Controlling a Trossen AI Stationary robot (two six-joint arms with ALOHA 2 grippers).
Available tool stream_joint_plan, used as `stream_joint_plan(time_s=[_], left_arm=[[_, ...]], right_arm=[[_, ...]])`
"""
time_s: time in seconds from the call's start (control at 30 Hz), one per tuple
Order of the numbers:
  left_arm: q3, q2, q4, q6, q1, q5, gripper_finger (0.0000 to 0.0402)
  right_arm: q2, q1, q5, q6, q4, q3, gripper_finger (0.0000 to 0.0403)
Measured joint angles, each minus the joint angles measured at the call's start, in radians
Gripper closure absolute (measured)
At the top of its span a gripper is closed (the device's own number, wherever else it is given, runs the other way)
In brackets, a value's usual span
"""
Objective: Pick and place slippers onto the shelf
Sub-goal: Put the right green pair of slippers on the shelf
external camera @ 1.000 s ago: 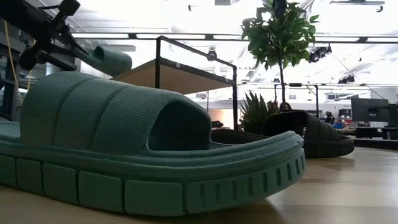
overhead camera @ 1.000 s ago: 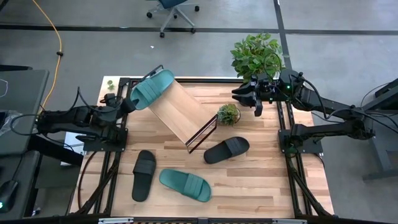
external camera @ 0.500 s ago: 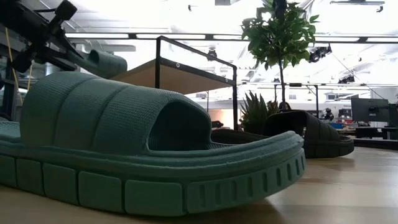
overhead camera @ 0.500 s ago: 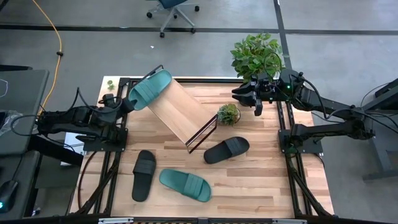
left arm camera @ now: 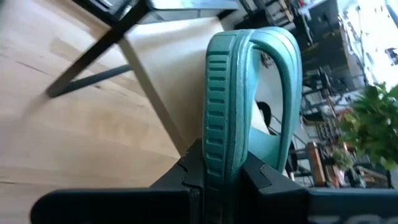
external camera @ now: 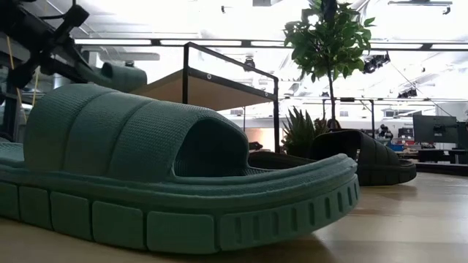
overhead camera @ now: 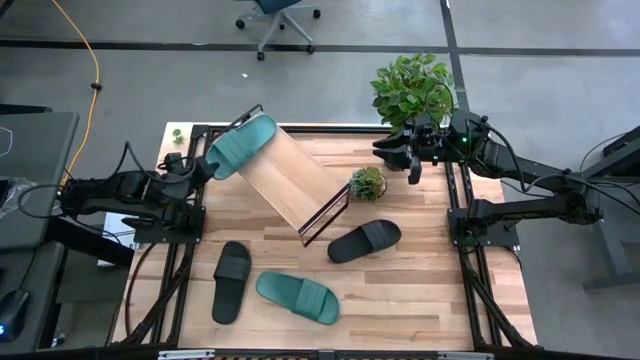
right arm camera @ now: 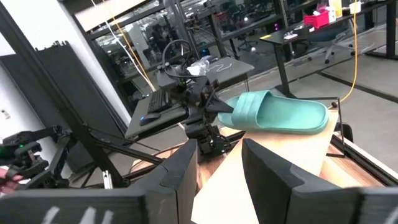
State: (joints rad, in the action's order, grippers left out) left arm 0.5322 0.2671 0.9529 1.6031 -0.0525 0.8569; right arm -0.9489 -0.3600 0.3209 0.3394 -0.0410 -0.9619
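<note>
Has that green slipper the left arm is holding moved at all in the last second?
Yes. The left gripper has lowered the teal slipper slightly and drawn it a little to the left; in the low view it sits lower against the shelf's frame.

A grey concrete floor (overhead camera: 330, 85) surrounds the light butcher-block wooden counter (overhead camera: 420, 290). A blue wheeled office chair (overhead camera: 277, 14) stands beyond it, a yellow cable (overhead camera: 95, 70) trails nearby, and a leafy green potted plant (overhead camera: 412, 88) sits at the counter's far corner.
</note>
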Motion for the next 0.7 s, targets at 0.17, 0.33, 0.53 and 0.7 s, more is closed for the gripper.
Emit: stream_joint_plan(time_s=[0.17, 0.33, 0.53, 0.7], left_arm=[[-0.057, -0.044, -0.028, 0.049, 0.000, 0.029, 0.0376], [-0.140, -0.073, -0.160, 0.024, 0.000, 0.021, 0.0376], [-0.179, -0.077, -0.204, 0.048, 0.000, 0.022, 0.0376], [-0.180, -0.077, -0.202, 0.060, 0.000, 0.029, 0.0362]], right_arm=[[0.000, 0.000, -0.002, 0.000, 0.000, 0.000, 0.0284], [0.000, 0.000, -0.003, 0.000, 0.000, 0.000, 0.0284], [0.000, 0.000, -0.017, 0.006, 0.000, 0.000, 0.0284], [0.000, 0.000, -0.018, 0.019, 0.000, 0.000, 0.0284]])
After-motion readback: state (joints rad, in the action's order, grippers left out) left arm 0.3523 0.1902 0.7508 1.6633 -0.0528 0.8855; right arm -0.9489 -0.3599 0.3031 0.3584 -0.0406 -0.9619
